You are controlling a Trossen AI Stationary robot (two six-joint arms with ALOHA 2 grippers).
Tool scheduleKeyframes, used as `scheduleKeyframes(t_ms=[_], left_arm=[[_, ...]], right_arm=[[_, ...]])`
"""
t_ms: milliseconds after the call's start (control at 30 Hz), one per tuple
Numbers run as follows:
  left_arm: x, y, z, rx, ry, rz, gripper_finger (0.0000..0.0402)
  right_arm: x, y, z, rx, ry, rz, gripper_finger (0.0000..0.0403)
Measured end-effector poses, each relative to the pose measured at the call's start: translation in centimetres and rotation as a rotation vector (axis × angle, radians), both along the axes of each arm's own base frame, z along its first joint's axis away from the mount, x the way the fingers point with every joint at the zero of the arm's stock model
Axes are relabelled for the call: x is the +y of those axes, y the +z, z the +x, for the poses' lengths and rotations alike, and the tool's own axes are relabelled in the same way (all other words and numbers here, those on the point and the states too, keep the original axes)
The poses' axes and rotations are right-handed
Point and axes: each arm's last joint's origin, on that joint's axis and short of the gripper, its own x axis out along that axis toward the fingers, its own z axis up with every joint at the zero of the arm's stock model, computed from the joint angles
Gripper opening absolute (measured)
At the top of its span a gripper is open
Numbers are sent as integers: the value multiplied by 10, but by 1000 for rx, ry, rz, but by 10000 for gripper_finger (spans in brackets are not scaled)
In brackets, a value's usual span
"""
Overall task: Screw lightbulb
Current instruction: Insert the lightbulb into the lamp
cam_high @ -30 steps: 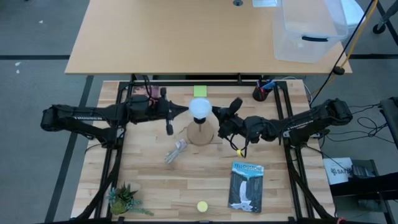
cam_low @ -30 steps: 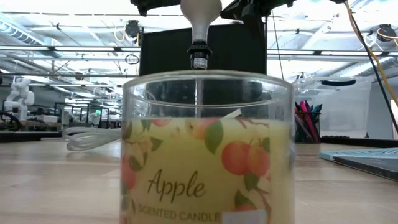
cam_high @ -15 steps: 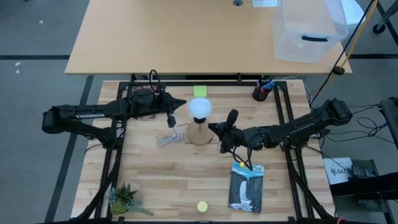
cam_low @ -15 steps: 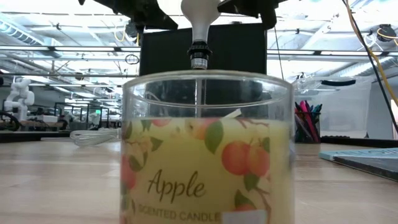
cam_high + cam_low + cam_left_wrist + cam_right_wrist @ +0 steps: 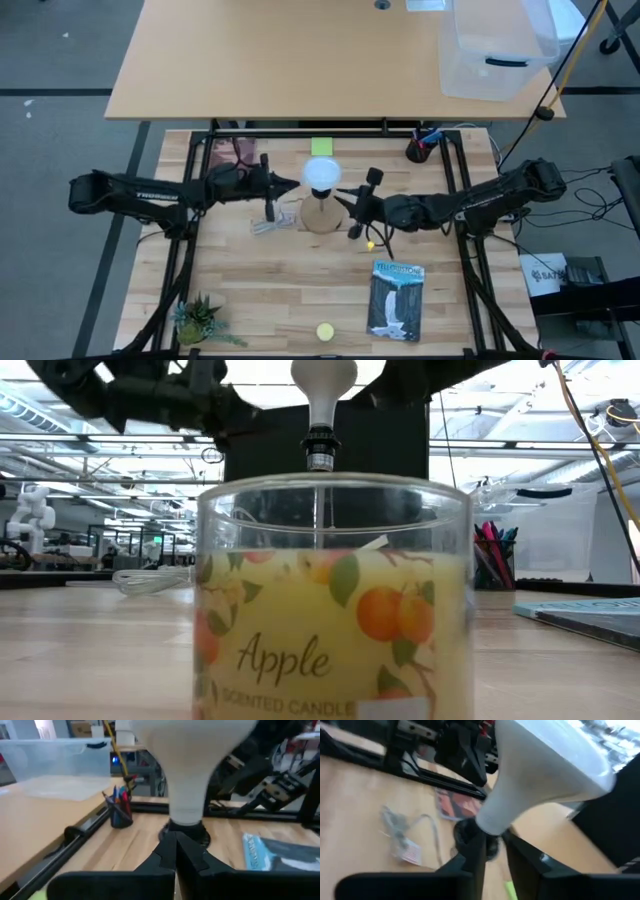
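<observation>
The lightbulb (image 5: 321, 175) stands upright, white dome up, its screw end in the black socket (image 5: 319, 455) of the wooden cone base (image 5: 321, 215). My left gripper (image 5: 296, 184) is shut and points level at the bulb's neck from the table's left; in its wrist view its tips (image 5: 175, 842) sit just short of the socket. My right gripper (image 5: 343, 203) comes level from the right. Its fingers stand slightly apart, just short of the neck's lower end (image 5: 490, 822). My right gripper has its fingertips just short of the lightbulb's neck, just above the socket, coming level from the table's right. Neither finger touches the neck. The bulb stands upright in the socket.
A clear wrapper (image 5: 268, 225) lies left of the base, and a small yellow thing is on my right arm's cable. A book (image 5: 397, 300), a plant (image 5: 200, 322) and a candle jar (image 5: 335, 600) stand near the front. A pen cup (image 5: 422, 148) and green note (image 5: 322, 147) are at the back.
My left gripper has sunk, still shut, and now points level at the bulb's neck. My right gripper has rolled about its own long line while staying beside the bulb. The clear wrapper has slid a little toward the table's far left. The bulb has stayed upright.
</observation>
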Motion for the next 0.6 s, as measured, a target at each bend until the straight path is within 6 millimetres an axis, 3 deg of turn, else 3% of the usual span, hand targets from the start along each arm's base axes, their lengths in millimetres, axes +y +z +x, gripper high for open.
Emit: scheduleKeyframes(t_ms=[167, 367, 600], left_arm=[[-6, -14, -4, 20, -15, 5, 39], [-11, -27, 7, 50, -46, 2, 114], [-6, -41, 20, 23, -8, 4, 184]], right_arm=[[-14, 0, 3, -36, 58, 110, 140], [-29, -3, 5, -41, 96, 203, 204], [-35, -10, 3, 50, 78, 179, 216]])
